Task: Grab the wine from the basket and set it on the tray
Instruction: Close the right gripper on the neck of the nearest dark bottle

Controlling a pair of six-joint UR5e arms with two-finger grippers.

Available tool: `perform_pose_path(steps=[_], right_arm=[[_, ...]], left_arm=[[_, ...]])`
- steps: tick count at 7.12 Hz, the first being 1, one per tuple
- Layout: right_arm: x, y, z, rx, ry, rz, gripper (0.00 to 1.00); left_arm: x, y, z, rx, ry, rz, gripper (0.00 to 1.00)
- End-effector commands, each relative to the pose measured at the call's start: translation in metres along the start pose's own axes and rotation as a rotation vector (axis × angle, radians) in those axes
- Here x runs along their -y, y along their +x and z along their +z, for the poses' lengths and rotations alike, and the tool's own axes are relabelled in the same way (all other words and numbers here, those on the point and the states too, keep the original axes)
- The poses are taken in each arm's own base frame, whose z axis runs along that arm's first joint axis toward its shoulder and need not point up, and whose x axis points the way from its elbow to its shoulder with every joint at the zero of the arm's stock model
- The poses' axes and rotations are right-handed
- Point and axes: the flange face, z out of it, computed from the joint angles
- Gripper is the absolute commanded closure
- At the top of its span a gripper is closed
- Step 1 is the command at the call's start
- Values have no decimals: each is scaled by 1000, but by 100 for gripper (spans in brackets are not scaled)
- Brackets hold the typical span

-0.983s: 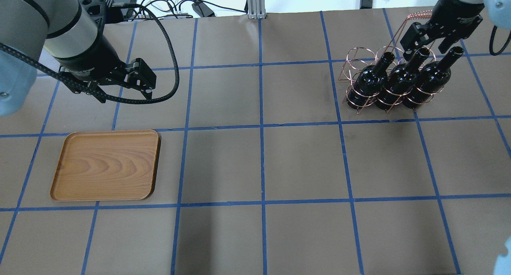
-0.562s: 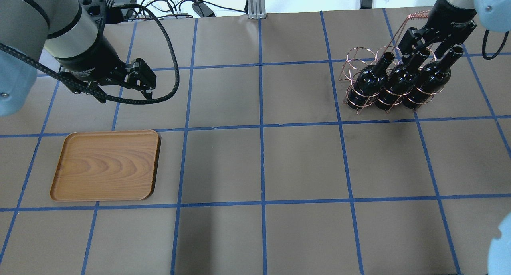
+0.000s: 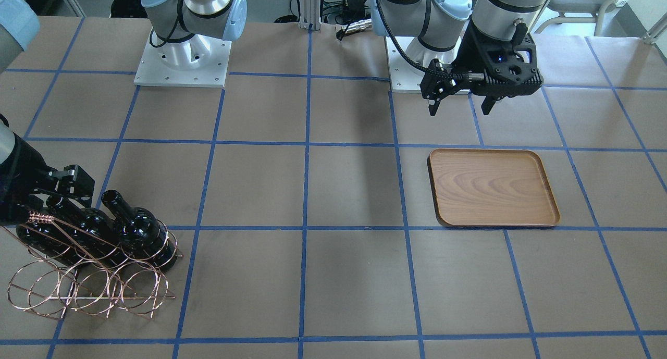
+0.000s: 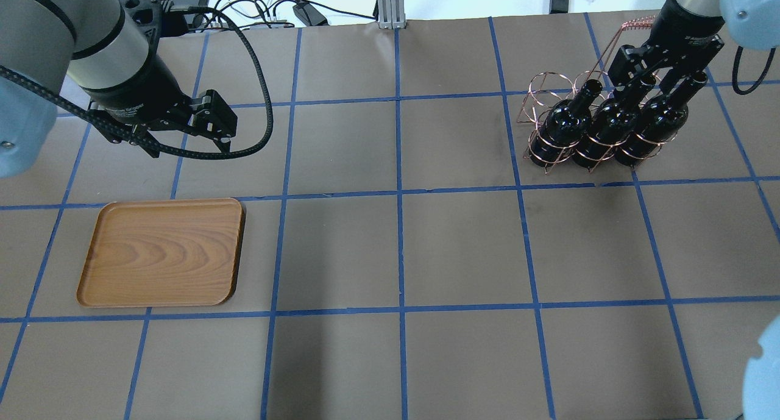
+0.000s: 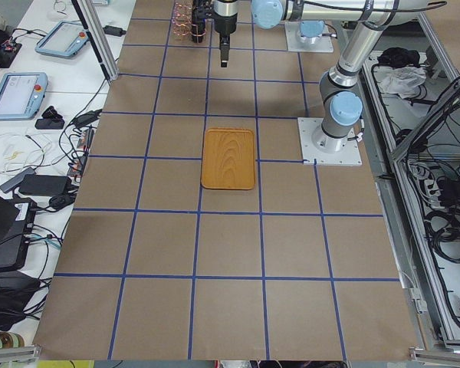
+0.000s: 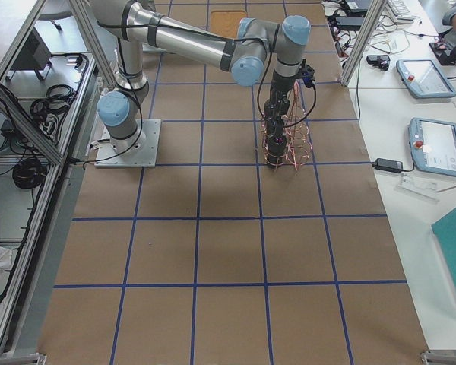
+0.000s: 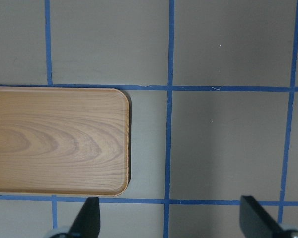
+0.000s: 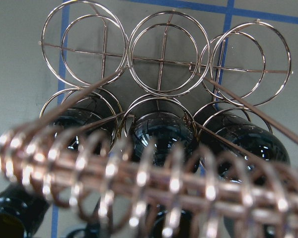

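Found right fingers [image 4: 624,66] open astride the neck of the middle wine [image 4: 612,124], standing in the basket [image 8: 139,181] at far right of the bench [image 4: 396,249]; judged a set-up for lifting by the neck. Noted left fingers [image 7: 89,218] spread wide, hovering just beyond the tray [image 4: 161,252] at near left, leaving it unobstructed.

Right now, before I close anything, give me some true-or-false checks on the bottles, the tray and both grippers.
1. The tray is empty. True.
2. All three wine bottles stand in the basket. True.
3. The left gripper holds a bottle. False: its jaws are open and empty, off to one side of the tray.
4. The right gripper hovers over the tray. False: it is at the basket, jaws either side of the neck of the middle bottle.
5. Every ring of the basket holds a bottle. False: the row farther from the robot is empty.
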Motion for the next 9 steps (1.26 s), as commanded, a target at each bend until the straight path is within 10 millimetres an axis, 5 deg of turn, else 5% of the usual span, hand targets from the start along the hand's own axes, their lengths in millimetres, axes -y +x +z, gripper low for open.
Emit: perform_pose_path(steps=[1,6,8,9], right_arm=[[0,0,0,1,-1,3,48],[0,0,0,0,-3,-4,91],[-8,-2,-28,-54,4,-5,100],[-23,-8,-70,-51,22,-3,100]], left_arm=[[0,-1,0,9,-1,0,0],[-1,-1,2,9,-6,0,0],[-1,-1,2,9,-6,0,0],[-1,-1,2,10,-6,0,0]])
